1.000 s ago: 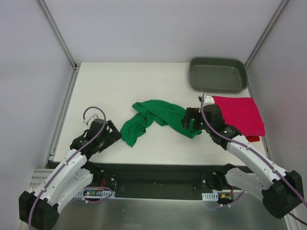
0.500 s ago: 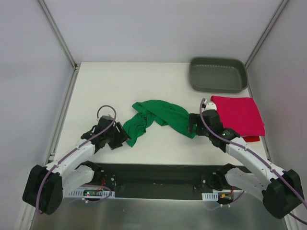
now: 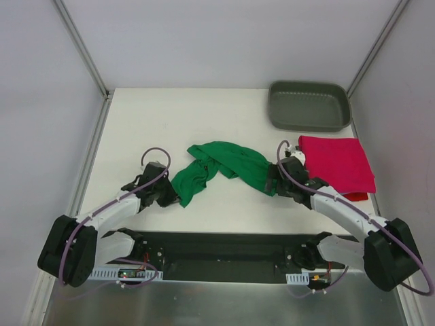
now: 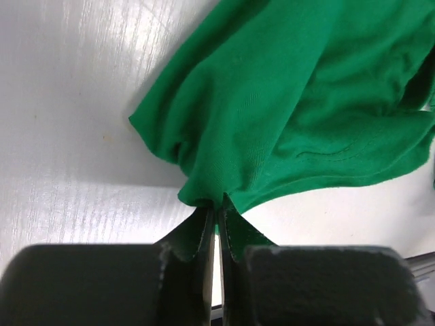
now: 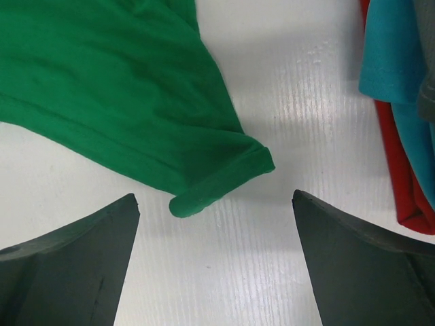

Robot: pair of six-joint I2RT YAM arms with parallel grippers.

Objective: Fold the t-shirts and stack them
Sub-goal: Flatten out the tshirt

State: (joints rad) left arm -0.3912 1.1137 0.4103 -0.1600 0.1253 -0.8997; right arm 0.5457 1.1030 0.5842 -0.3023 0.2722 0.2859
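A bright green t-shirt (image 3: 221,166) lies crumpled across the middle of the table. My left gripper (image 3: 175,198) is at its near-left end, shut on a pinch of the green cloth (image 4: 285,115); the closed tips (image 4: 216,204) bite the bunched edge. At the shirt's right end my right gripper (image 3: 272,182) stands wide open just above the table. A rolled hem corner (image 5: 224,180) lies between and just ahead of its open tips (image 5: 214,197), untouched. A folded crimson-pink t-shirt (image 3: 338,163) tops a stack at the right, with teal (image 5: 391,61) and red (image 5: 408,197) layers beneath.
A grey plastic tray (image 3: 309,105) stands at the back right corner. The folded stack lies just right of my right gripper. White walls with metal frame rails bound the table on the left, right and back.
My left gripper has moved right to the shirt's near-left end and shut on the cloth. My right gripper has shifted slightly nearer and lower at the shirt's right corner, still open.
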